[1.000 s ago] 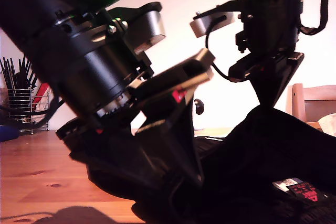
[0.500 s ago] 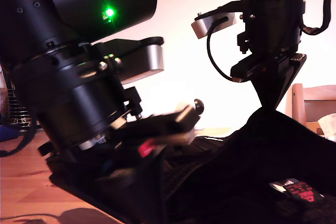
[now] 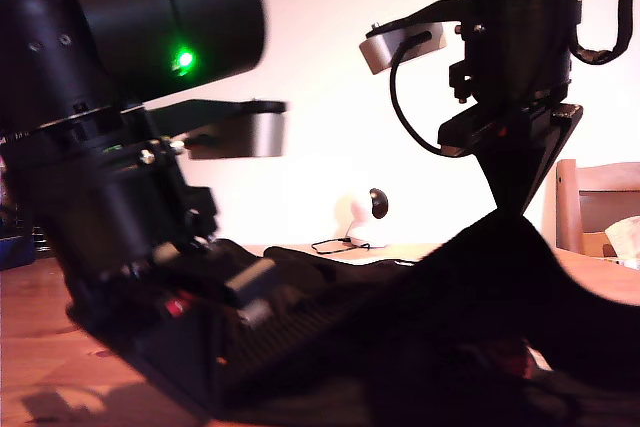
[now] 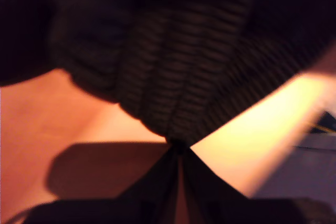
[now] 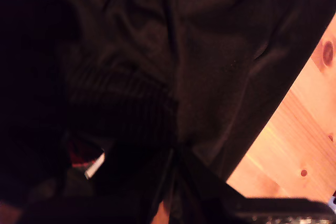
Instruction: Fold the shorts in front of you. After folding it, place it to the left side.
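The black shorts [image 3: 450, 327] lie heaped on the wooden table [image 3: 40, 347], one part drawn up into a peak. At that peak, on the exterior view's right, my second gripper [image 3: 520, 209] is shut on the fabric. Its wrist view shows smooth black cloth [image 5: 210, 51] hanging below the closed jaws [image 5: 173, 153], with a small label [image 5: 89, 166] among the folds. My first gripper [image 3: 225, 387] is low near the table on the exterior view's left. It is shut [image 4: 178, 145] on the ribbed waistband [image 4: 178, 77], held just above the wood [image 4: 52, 129].
A wooden chair [image 3: 595, 202] stands behind the table on the exterior view's right, with something pale [image 3: 625, 237] beside it. A small white device with a cable [image 3: 355, 232] sits at the table's far edge. A blue object [image 3: 15, 247] is at the exterior view's left edge.
My first arm has swung toward the exterior view's left and dropped lower, dragging the waistband with it. The label now shows only in part in the exterior view. My second gripper has stayed put.
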